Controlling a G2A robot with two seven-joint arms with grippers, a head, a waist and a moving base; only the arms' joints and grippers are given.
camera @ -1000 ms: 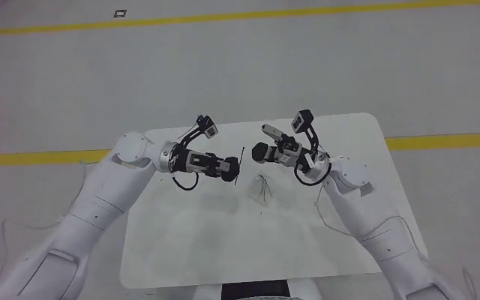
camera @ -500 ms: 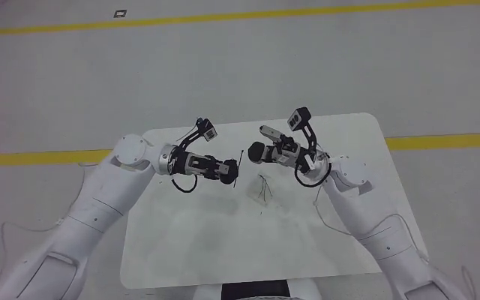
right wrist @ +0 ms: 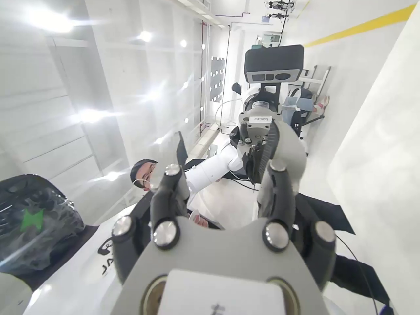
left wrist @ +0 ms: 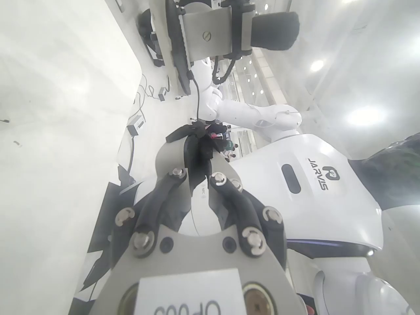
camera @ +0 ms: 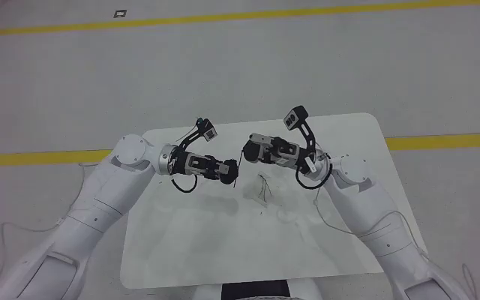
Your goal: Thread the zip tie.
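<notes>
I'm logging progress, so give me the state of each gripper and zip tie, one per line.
left gripper: shut on the zip tie, above the table.
right gripper: open, close to one end of the held tie.
zip tie: gripped mid-length, straight, not yet looped.
loose ties: lying on the table, untouched.

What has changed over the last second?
The right gripper moved in toward the zip tie and is now close beside it, jaws open. The left gripper stayed put, shut on the zip tie. The loose ties on the table did not move.
</notes>
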